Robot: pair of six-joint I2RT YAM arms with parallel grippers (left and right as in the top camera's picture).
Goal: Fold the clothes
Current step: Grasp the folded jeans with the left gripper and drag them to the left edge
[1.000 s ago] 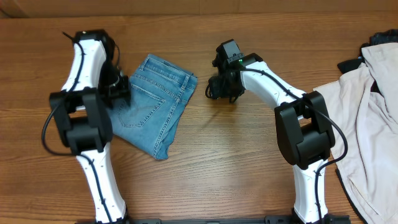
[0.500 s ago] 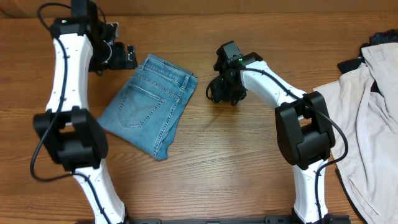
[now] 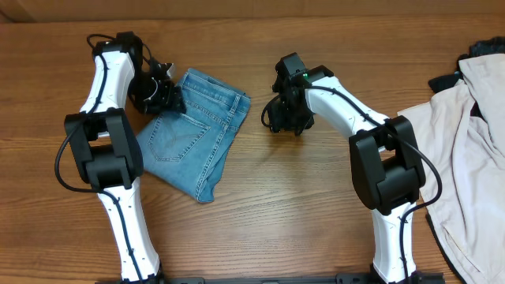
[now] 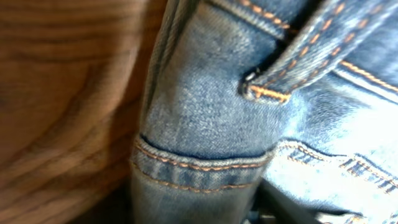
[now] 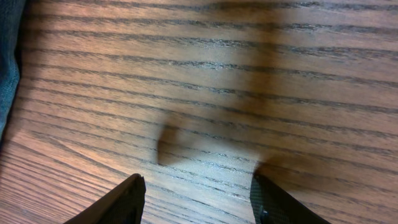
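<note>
Wooden table (image 3: 316, 197), folded jeans (image 3: 197, 134) upper left. Right gripper (image 5: 196, 179) gapes empty over the grain. Left gripper (image 3: 164, 95): can't tell, its wrist view is mostly denim.

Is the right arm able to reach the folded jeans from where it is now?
Probably yes: the right gripper hovers open over bare table just beside the jeans, nothing between them.
</note>
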